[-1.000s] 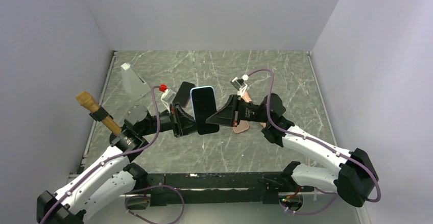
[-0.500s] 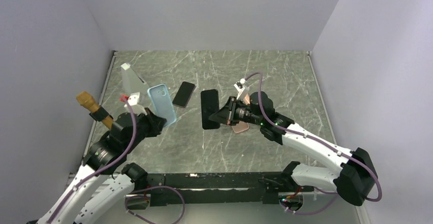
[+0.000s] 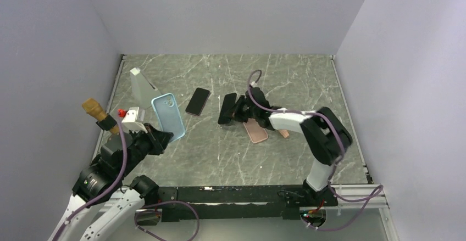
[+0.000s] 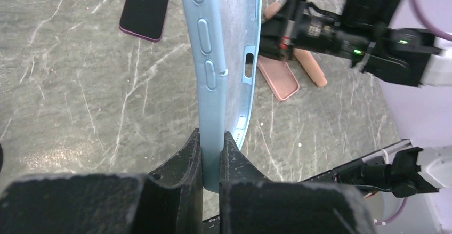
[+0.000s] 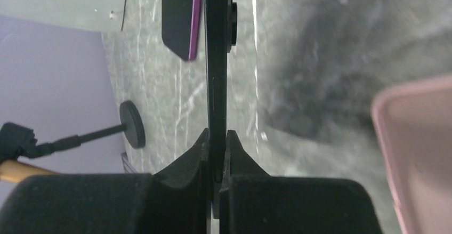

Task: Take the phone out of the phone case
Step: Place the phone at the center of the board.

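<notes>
1 blue case [image 3: 168, 116], phone [image 3: 227, 108] outside it

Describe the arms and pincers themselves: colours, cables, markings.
The left arm and right arm have white shells and black joints, each trailing a purple cable. The left pincer and right pincer are matte black, wedge-fingered. A red knob sits on the left wrist; a green light glows on the right.

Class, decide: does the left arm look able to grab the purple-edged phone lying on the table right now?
Probably not yet. The left gripper is shut on the blue case, so it is occupied. The way to the purple-edged phone looks free: only bare table lies between.
</notes>
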Motion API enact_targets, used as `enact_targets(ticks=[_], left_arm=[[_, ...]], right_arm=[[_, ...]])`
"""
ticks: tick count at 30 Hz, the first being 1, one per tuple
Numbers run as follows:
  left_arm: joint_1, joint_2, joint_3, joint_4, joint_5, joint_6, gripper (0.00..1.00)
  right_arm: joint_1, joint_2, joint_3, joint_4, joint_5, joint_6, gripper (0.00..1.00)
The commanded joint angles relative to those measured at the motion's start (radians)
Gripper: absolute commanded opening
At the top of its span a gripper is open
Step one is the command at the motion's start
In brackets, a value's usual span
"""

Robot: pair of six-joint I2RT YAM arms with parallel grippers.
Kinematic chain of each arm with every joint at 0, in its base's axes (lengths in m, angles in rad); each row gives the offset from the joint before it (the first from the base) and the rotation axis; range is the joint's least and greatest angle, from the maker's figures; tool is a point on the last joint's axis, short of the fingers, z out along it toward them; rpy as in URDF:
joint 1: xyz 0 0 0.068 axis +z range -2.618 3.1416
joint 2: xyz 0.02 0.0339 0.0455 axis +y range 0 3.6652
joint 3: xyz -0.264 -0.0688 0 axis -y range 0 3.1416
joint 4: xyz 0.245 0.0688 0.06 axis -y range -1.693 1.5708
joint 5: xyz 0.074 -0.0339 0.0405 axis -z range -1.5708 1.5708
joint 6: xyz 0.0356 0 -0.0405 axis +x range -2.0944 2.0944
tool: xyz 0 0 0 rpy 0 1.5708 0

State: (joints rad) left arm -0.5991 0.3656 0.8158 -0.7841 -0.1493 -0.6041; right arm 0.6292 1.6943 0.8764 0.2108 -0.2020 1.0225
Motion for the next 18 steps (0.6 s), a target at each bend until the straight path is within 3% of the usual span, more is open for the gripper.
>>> enact_targets(ticks=[1, 8, 18], left_arm=[[-0.001, -0.07, 0.039, -0.032, 0.033, -0.012, 0.0], [-0.001, -0.132, 0.063, -0.103, 0.021, -0.011, 0.0], [0.0, -0.14, 0.089, -0.132, 0.007, 0.006, 0.0]], right_arm=[[0.006, 0.146, 0.15, 0.242, -0.053, 0.08, 0.0], [0.029, 0.337, 0.239, 0.362, -0.029, 0.228, 0.0], [0.069, 0.437, 0.288, 0.365, 0.067, 0.291, 0.0]])
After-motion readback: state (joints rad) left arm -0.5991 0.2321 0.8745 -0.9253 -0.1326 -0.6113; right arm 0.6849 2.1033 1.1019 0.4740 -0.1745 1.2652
